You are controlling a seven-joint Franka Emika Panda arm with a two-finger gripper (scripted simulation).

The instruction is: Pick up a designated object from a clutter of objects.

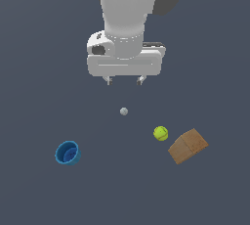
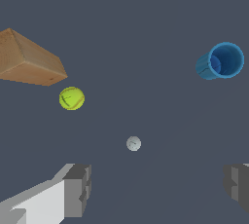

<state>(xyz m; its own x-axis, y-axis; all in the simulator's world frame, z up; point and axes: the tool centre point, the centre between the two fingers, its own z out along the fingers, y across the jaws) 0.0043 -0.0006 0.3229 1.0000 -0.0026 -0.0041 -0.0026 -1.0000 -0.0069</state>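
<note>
My end effector [image 1: 124, 80] hangs above the dark grey desk [image 1: 34, 194], fingers spread wide, nothing between them, touching nothing. In the wrist view both finger pads [image 2: 78, 189] sit far apart with bare desk in the gap. Nearest, almost under me, a small grey sphere [image 1: 124, 111] lies on the desk. Further out toward the exterior view's right is the yellow-green tennis-like ball [image 1: 160, 133], and just beside it, apart from it, the brown cardboard-coloured rectangular box [image 1: 188, 146], the task's thing, lying skewed on the desk. Small blue cup [image 1: 67, 153] stands upright, well apart toward the exterior view's left.
</note>
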